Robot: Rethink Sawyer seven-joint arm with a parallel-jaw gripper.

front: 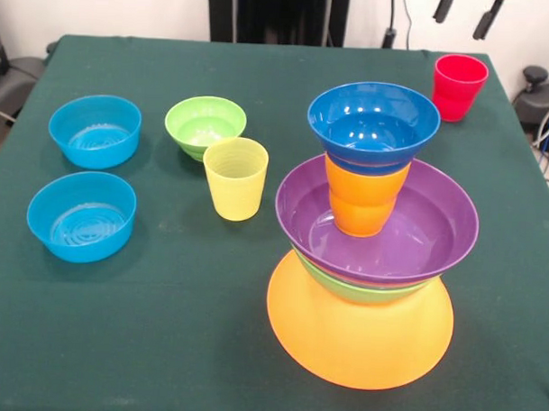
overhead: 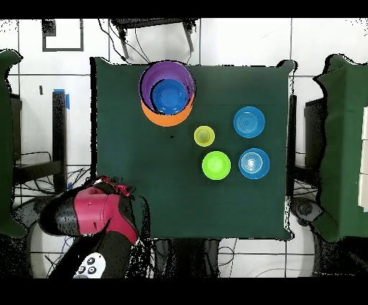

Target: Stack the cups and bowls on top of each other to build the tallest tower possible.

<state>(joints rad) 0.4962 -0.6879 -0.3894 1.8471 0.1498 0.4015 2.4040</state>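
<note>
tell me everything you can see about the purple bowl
The purple bowl is large, round and wide, of glossy plastic, its rim darker than the lighter inside. It sits upright and level, open side up, in the tower, nested on a green bowl whose rim shows just beneath it, above the upturned orange bowl at the base. An orange cup stands inside it, bearing a dark blue bowl. From overhead, the purple bowl lies at one edge of the table.

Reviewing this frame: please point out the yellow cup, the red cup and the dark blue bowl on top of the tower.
yellow cup (front: 235, 179): front view, on its outer side wall.
red cup (front: 458, 87): front view, on its side wall, near the table's far corner.
dark blue bowl (front: 372, 128): front view, on its inner floor.
</note>
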